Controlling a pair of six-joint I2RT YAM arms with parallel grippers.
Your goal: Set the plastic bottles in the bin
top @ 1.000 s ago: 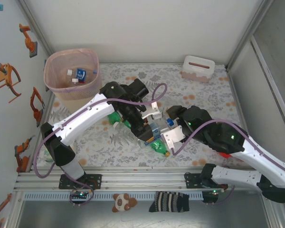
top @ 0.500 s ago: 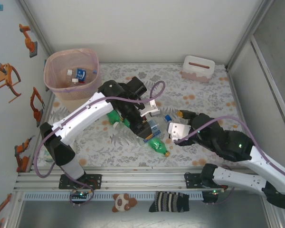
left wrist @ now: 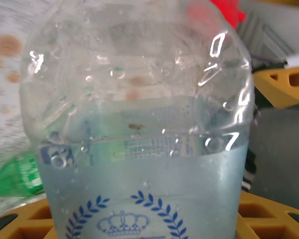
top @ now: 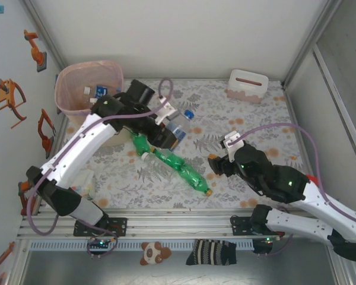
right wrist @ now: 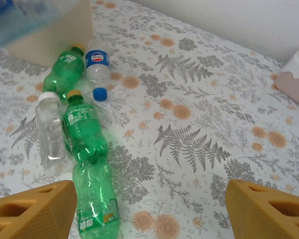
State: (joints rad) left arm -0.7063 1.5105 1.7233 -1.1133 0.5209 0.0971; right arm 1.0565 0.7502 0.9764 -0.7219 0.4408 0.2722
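Holding a clear bottle (top: 181, 119) pinched between its fingers, your left gripper (top: 171, 129) hangs above the table (top: 255, 124), off to the right of the bin (top: 62, 89) and not yet over it. The left wrist view has the bottle (left wrist: 139, 149) up close with only a few droplets inside, so judge it light and unlikely to slosh; swing it across smoothly rather than in a jerk. Carry it high enough to pass the bin's rim and pink liner without brushing them, since a snag on the liner could drag the bin or tip it. Spread the fingers only once the bottle sits over the middle of the opening, where a few bottles (top: 98, 91) already lie at the bottom. Your right gripper (top: 215, 163) hangs spread and empty, well above the table just right of the green bottles (top: 178, 166). Its wrist view shows the right gripper (right wrist: 154, 214) wide apart and looking toward three green bottles (right wrist: 84, 129) and two clear ones (right wrist: 50, 132) lying close together. Hold that arm back from the left arm's path until the drop is made. Pick an outer bottle next, because the ones in the middle touch their neighbours and would likely roll when nudged.
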